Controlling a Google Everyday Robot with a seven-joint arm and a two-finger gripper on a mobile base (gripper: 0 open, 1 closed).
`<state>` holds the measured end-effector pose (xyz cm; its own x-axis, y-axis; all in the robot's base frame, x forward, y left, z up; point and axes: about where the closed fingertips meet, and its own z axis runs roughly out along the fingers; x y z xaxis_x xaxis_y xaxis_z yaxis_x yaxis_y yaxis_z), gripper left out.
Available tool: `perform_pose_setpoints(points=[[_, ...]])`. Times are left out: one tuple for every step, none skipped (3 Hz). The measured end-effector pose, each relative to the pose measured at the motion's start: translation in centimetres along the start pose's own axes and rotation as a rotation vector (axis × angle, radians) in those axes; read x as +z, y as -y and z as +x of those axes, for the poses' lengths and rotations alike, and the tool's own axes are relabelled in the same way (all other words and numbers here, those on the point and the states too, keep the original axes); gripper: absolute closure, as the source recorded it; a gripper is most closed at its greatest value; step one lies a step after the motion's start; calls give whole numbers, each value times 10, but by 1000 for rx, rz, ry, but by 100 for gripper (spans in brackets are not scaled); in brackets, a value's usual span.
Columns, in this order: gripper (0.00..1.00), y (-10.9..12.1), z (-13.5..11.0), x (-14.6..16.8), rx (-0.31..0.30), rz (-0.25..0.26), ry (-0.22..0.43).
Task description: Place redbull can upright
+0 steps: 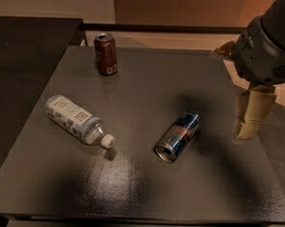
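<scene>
The redbull can [178, 136] lies on its side on the dark table [148, 87], right of centre. It is slim, blue and silver, and its open silver end faces the front left. My gripper [253, 115] hangs from the grey arm [269, 43] at the table's right edge. It is to the right of the can, apart from it, and holds nothing.
A dark red soda can [106, 53] stands upright at the back left. A clear plastic bottle with a white cap [77, 120] lies on its side at the left. A second dark surface [21, 58] adjoins the table's left side.
</scene>
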<state>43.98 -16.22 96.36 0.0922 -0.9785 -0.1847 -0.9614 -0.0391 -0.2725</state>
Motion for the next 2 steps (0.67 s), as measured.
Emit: perform_pose_setpoints(points=[[0,-8,-23,20,-183,-16,16],[0,-17,-35,43,-355,-35,13]])
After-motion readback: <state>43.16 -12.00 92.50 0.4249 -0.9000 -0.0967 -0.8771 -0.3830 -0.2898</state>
